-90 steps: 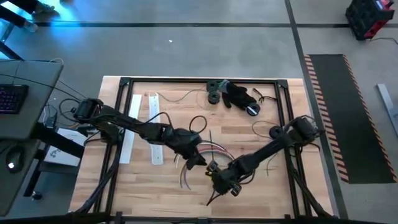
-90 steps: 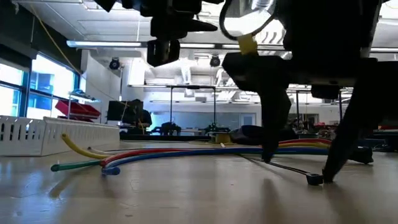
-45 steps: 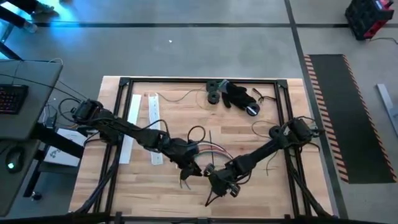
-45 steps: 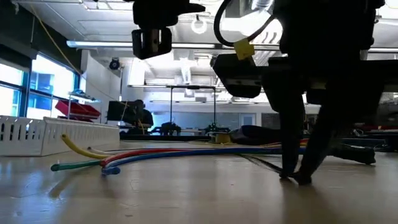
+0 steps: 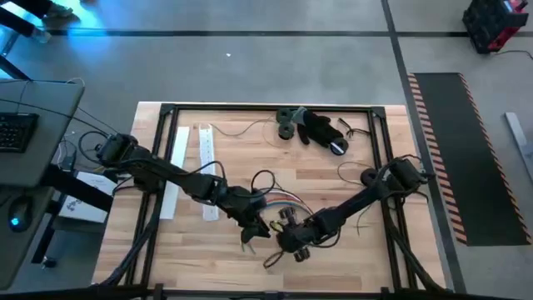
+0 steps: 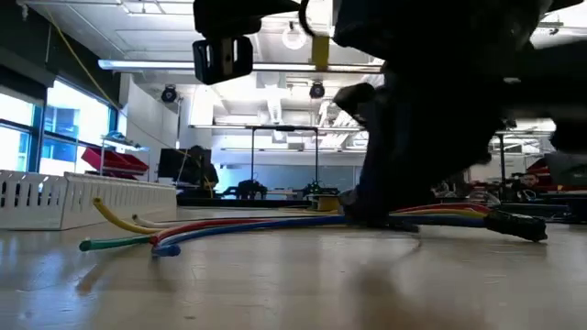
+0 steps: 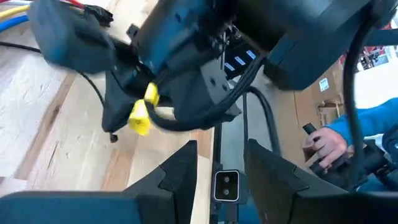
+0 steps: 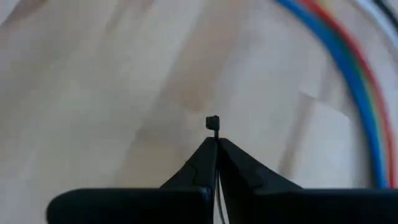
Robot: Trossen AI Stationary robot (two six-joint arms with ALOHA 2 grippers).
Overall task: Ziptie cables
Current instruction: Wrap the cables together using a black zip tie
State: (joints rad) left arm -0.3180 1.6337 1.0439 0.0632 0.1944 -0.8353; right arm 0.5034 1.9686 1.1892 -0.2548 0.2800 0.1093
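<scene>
R hand (image 8: 216,144) clenched on zip tie (image 8: 212,122), low over table (image 5: 350,258). L hand (image 7: 219,163) released, beside cables (image 6: 275,224).

The right hand (image 5: 281,244) has slid toward the left hand (image 5: 257,232); its zip tie (image 5: 273,260) trails lower-left now.

Place: robotics lab – open industrial hall | Signs: wooden tabletop (image 5: 216,250) in a black frame, desk with keyboard (image 5: 18,132) off its left edge, hazard-striped floor mat (image 5: 454,150), ceiling strip lights (image 6: 238,66), benches of gear – big windows (image 6: 37,128)
</scene>
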